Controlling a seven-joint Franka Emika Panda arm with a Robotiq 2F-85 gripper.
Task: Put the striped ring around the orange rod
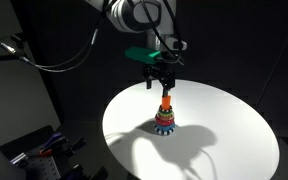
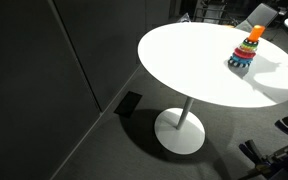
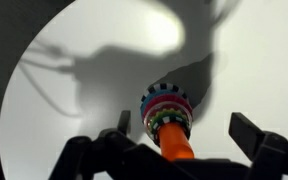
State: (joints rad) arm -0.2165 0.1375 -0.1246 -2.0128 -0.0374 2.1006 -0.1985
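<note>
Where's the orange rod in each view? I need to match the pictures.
Exterior view: orange rod at centre, under the gripper.
Exterior view: orange rod upper right, near the edge.
Wrist view: orange rod bottom centre, between the fingers.
Shared landmark: the round white table.

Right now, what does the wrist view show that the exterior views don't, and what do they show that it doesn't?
Only the wrist view: the coloured ring stack seen from above, with what looks like the striped ring lying in it, and the pincer spread open, holding nothing. Only the exterior views: the arm reaching over the table, and the pedestal foot on the dark floor. Shared: the white round table, the stack, and the orange rod rising from it.
</note>
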